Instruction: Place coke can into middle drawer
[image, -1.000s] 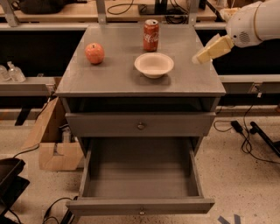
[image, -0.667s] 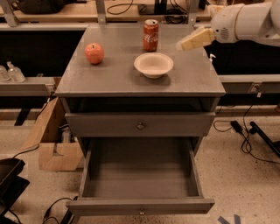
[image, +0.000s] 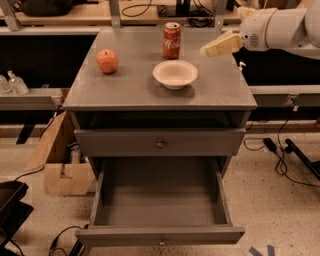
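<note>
At far left we see two clear bottles (image: 15, 82), labels too small to read, and a cardboard box (image: 55, 155) partly hidden by the cabinet (image: 130, 87). On top sit an apple (image: 107, 61), then the can (image: 171, 41), upright near the back edge, white Coca-Cola script showing (only just legible), with a bowl (image: 175, 74) just in front. The gripper (image: 212, 49) hovers right of the can, apart from it, holding nothing; it stands fully open, and its arm is cut off at the right edge. Below, the middle drawer (image: 160, 235) stands open.

Coke can (image: 171, 41): red, upright, cabinet top, mid back edge. Middle drawer (image: 160, 235): grey, lowest, pulled open. Gripper (image: 211, 50): right of can, apart.
</note>
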